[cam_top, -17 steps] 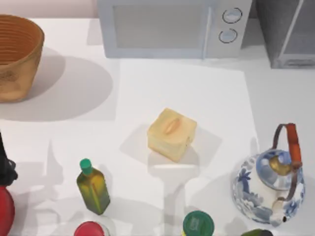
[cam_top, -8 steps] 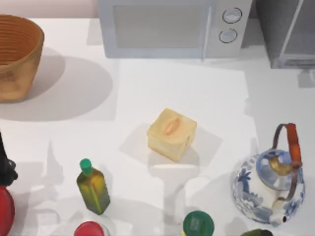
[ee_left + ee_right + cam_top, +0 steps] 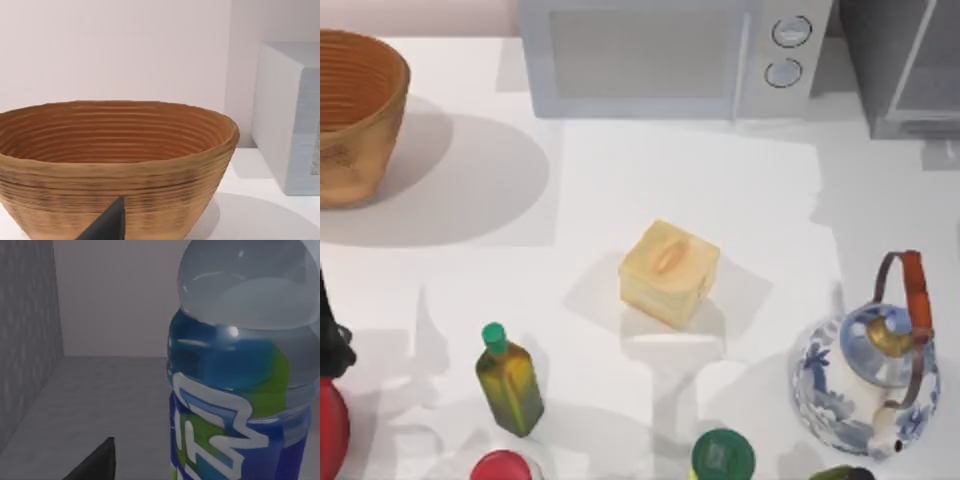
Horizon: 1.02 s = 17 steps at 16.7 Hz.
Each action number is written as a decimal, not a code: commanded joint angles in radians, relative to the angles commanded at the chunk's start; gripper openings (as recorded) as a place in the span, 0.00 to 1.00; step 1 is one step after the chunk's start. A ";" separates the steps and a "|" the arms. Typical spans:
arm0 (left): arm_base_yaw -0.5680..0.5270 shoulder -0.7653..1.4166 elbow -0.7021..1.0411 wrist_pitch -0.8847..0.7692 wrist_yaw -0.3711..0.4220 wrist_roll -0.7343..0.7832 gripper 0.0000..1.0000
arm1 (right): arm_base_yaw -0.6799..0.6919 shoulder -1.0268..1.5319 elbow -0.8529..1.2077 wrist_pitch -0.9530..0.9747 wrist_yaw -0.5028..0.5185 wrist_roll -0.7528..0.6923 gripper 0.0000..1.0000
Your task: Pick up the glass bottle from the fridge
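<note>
The glass bottle (image 3: 240, 370) stands close up in the right wrist view, clear and pale bluish above, with a blue, green and white label; its cap is out of frame. Grey fridge walls (image 3: 27, 335) and a grey floor surround it. A dark part of my right gripper (image 3: 95, 462) shows low beside the bottle, apart from it. In the top view the fridge (image 3: 900, 70) stands at the back right corner. My left arm (image 3: 330, 340) rests at the table's left edge, and a dark tip of its gripper (image 3: 105, 225) faces the basket.
A wicker basket (image 3: 355, 115) sits back left and a pale grey microwave (image 3: 670, 55) at the back middle. A yellow box (image 3: 668, 272) lies mid-table. The olive bottle with green cap (image 3: 508, 380), a blue-white teapot (image 3: 865, 380) and round lids (image 3: 722, 455) line the front.
A shadow has spread over the table just in front of the fridge at the right. The objects on the table and the left arm have not moved.
</note>
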 joint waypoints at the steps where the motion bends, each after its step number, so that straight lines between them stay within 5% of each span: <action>1: 0.000 0.000 0.000 0.000 0.000 0.000 1.00 | 0.003 0.015 0.024 -0.013 0.002 0.000 1.00; 12: 0.000 0.000 0.000 0.000 0.000 0.000 1.00 | 0.027 0.130 0.269 -0.138 0.028 -0.001 1.00; 17: 0.000 0.000 0.000 0.000 0.000 0.000 1.00 | 0.027 0.130 0.269 -0.138 0.028 -0.001 0.62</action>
